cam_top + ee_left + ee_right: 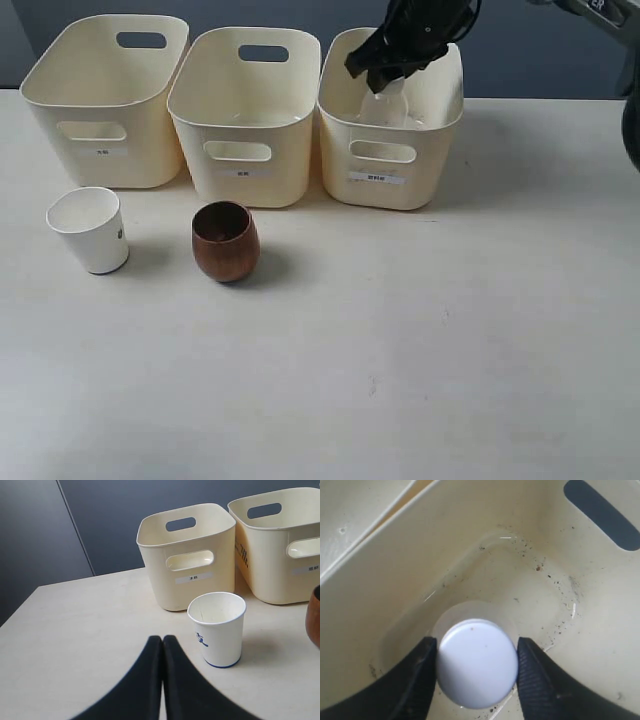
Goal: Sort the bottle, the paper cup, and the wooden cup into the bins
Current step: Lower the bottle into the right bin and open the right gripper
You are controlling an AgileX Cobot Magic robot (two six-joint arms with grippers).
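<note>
The clear bottle (385, 103) hangs upright inside the right bin (395, 165), and my right gripper (388, 70) is shut on its white cap (476, 662). In the right wrist view the two black fingers (422, 670) press the cap's sides above the bin's floor (540, 595). The white paper cup (90, 230) stands on the table in front of the left bin (100, 120). To its right the brown wooden cup (225, 242) sits before the middle bin (245, 125). My left gripper (162, 639) is shut and empty, just short of the paper cup (218, 630).
The left wrist view shows the left bin (190, 580), the middle bin (280, 565) and an edge of the wooden cup (314, 617). The cream table (420, 350) runs to a dark blue back wall (540, 50). The bin's floor carries dark specks.
</note>
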